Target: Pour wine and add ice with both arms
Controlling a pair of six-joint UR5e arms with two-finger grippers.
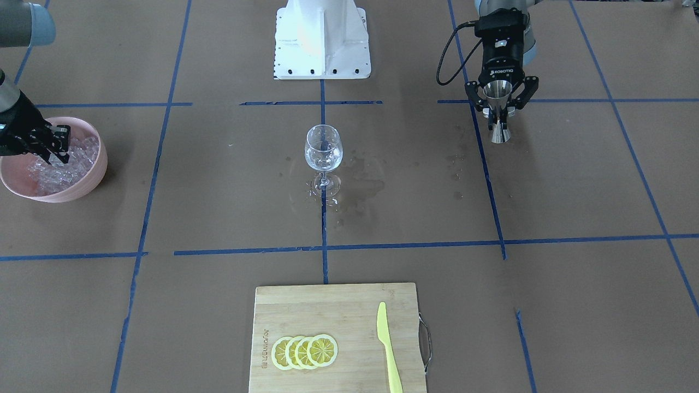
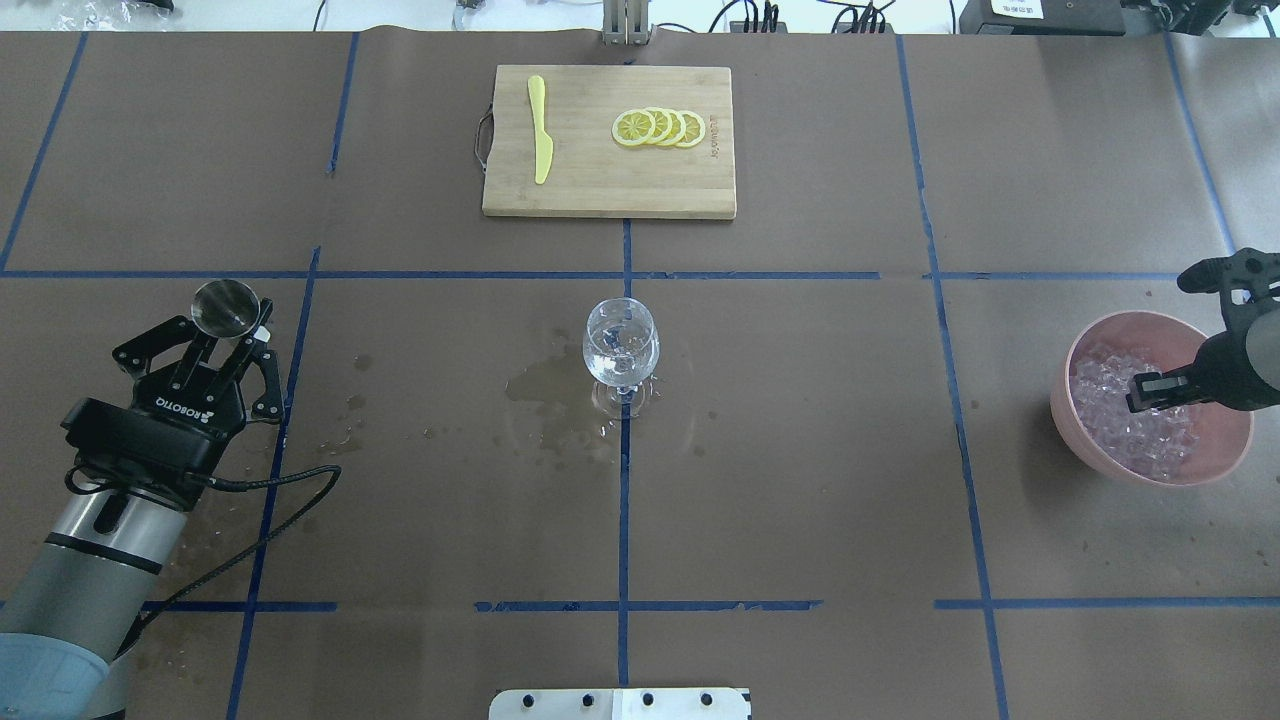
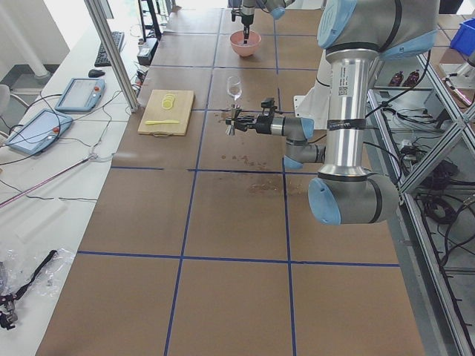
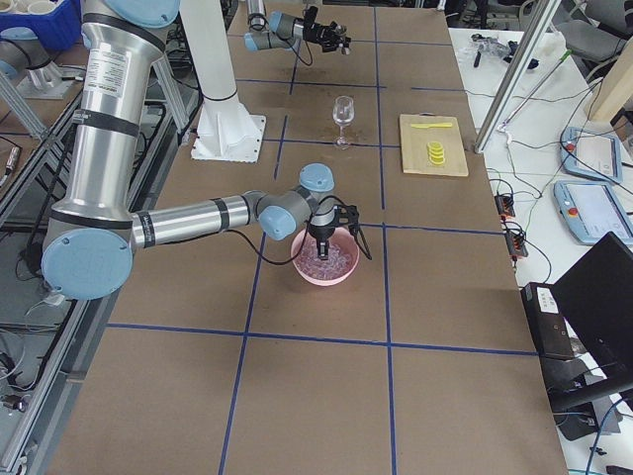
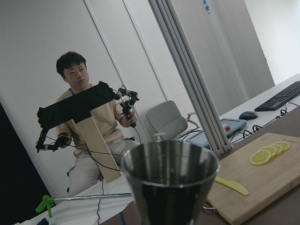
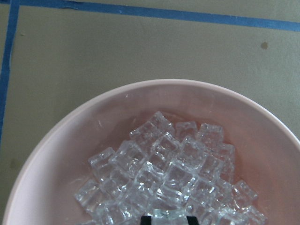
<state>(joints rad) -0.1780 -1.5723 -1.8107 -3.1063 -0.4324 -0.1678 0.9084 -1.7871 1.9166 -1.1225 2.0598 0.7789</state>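
My left gripper (image 1: pixel 498 113) is shut on a steel jigger (image 1: pixel 499 93) and holds it upright above the table, well to one side of the wine glass; it also shows in the overhead view (image 2: pixel 228 335). The jigger (image 5: pixel 171 183) fills the lower middle of the left wrist view. The wine glass (image 1: pixel 323 150) stands at the table's middle with a little clear liquid in it. My right gripper (image 1: pixel 54 148) is down in the pink bowl (image 1: pixel 90 183) of ice cubes (image 6: pixel 164 173). Its fingertips (image 6: pixel 146 218) sit either side of one cube.
A wet spill (image 2: pixel 545 390) spreads around the glass's foot, with drops toward the left arm. A wooden cutting board (image 2: pixel 600 185) with lemon slices (image 2: pixel 660 127) and a yellow knife (image 2: pixel 540 140) lies at the far side. The white robot base (image 1: pixel 322 38) is behind the glass.
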